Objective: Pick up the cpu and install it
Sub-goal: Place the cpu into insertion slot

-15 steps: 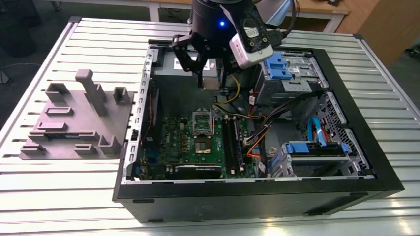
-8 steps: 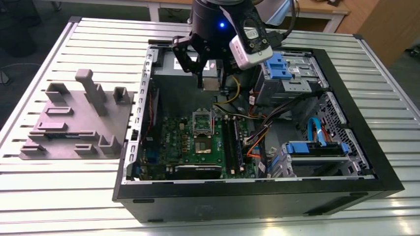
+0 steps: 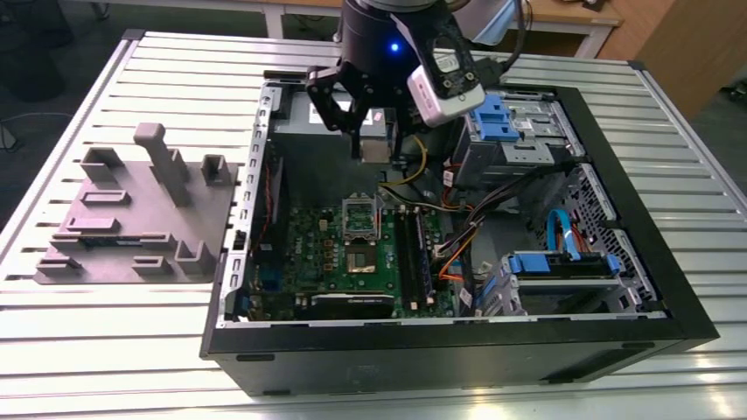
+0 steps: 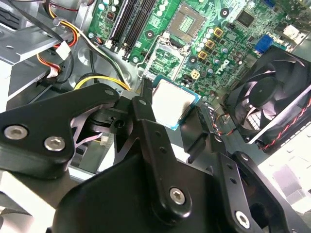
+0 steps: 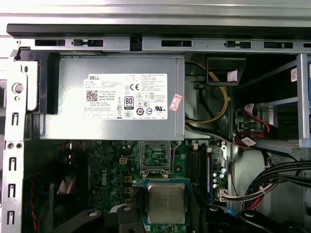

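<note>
Hanging over the open case (image 3: 467, 350), the claw (image 3: 373, 143) pinches the cpu (image 3: 376, 152) by its edges. The cpu is up in the air, above the green board (image 3: 338, 254) and close to the big grey box (image 5: 112, 97). The case sits on the desk (image 3: 140, 350)

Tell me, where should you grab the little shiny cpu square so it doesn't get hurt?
By two opposite thin edges, coming from above. The cpu is flat and square with its metal top facing up, so only the sides offer a pinch. The end effector grips it that way now, above the green motherboard.
</note>
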